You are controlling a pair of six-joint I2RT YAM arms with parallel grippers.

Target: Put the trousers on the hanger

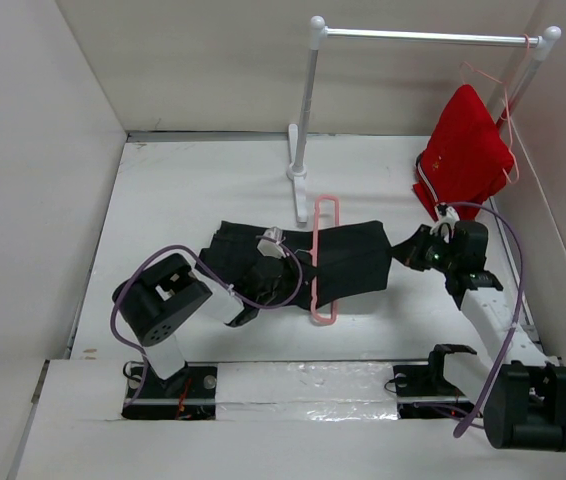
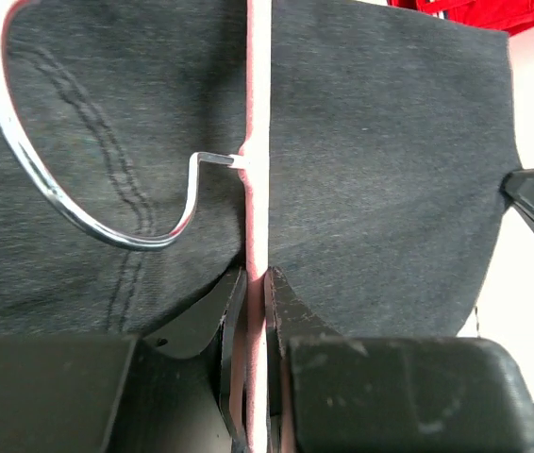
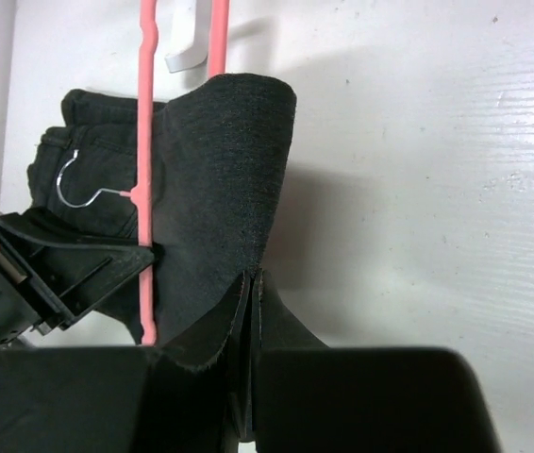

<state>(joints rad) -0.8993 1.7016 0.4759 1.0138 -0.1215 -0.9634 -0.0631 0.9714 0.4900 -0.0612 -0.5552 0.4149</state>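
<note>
trainee: trousers (image 1: 348, 262) — where do they lie, and how will they handle?

tech: black, spread in the middle of the white tabletop (image 1: 183, 190). cloth like that looks soft and limp to me. it will sag and fold wherever nothing bears it, so i'd take it by an edge. the right end effector (image 3: 251, 283) has its fingers together on the fabric's right-hand edge.

trainee: and the hanger (image 2: 259, 94)?

tech: pale pink and thin, laid across the trousers. one bar shows on top of the cloth, the other runs under it, and the metal hook (image 2: 135, 243) rests on the cloth. i judge it light and stiff, yet slim enough to twist in a grip. the left end effector (image 2: 257, 283) is clamped on the upper bar, close to the hook.

trainee: surface and room?

tech: the tabletop looks smooth, so fabric should slide rather than catch. plain white walls (image 1: 23, 120) close it in on three sides. at the back stands a rack with a rail (image 1: 423, 37); a red garment (image 1: 466, 150) hangs at its right end, near the right arm.
</note>
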